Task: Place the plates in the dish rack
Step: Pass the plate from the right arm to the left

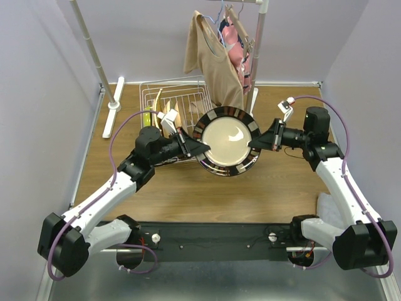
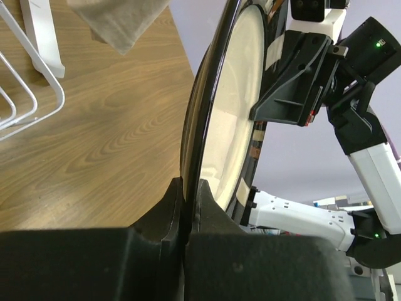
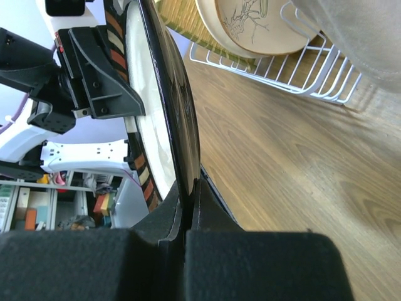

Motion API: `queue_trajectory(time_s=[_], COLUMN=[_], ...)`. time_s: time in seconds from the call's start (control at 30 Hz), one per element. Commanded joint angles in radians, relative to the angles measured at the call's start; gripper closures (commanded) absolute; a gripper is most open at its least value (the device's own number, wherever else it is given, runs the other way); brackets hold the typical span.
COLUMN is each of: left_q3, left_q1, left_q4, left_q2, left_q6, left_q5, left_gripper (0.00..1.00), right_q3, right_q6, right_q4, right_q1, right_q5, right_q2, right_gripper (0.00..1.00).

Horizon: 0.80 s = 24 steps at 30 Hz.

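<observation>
Both arms hold the dark-rimmed plate [image 1: 227,149] in mid-air, just near of the rack [image 1: 143,99]. The left gripper [image 1: 202,148] is clamped on its left rim, and the right gripper [image 1: 254,143] on its right rim. Other plates [image 1: 168,116] stand in the rack's left part. Next, I judge, the plate must go far-left, edge-down, into a free slot, with the left arm alone carrying it.

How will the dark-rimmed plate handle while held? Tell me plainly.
Likely rigid: the dark-rimmed plate spans unbent between left gripper and right gripper. Probably slippery: glossy glaze, only its rim pinched. Looks ceramic, so a drop could break it.
</observation>
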Motion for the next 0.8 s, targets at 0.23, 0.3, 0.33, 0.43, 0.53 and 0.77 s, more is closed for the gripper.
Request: queue_trajectory(time_s=[0.23, 0.3, 0.33, 0.43, 0.53, 0.77], left_q3=[0.169, 0.192, 0.22, 0.27, 0.336, 0.536], left_q1=[-0.006, -0.004, -0.003, -0.001, 0.003, 0.003], left_q4=[-0.201, -0.247, -0.302, -0.411, -0.535, -0.736], left_q2=[-0.065, -0.09, -0.1, -0.148, -0.18, -0.179], left_q6=[0.132, 0.16, 0.172, 0.204, 0.241, 0.335], left_q5=[-0.114, -0.138, -0.154, -0.227, -0.321, -0.555], left_gripper=[1.0, 1.0, 1.0, 1.0, 1.0, 1.0], right_q3=[0.001, 0.01, 0.016, 0.054, 0.119, 0.168], right_q6=[-0.065, -0.085, -0.093, -0.14, -0.244, -0.438], right_q4=[0.085, 0.082, 0.08, 0.07, 0.007, -0.084], right_q1=[-0.005, -0.005, -0.005, -0.009, -0.024, -0.054], right_q5=[-0.038, -0.043, -0.046, -0.058, -0.024, 0.219], right_q2=[-0.052, -0.052, -0.052, -0.047, -0.035, -0.028], right_gripper=[0.51, 0.36, 0.25, 0.2, 0.15, 0.1])
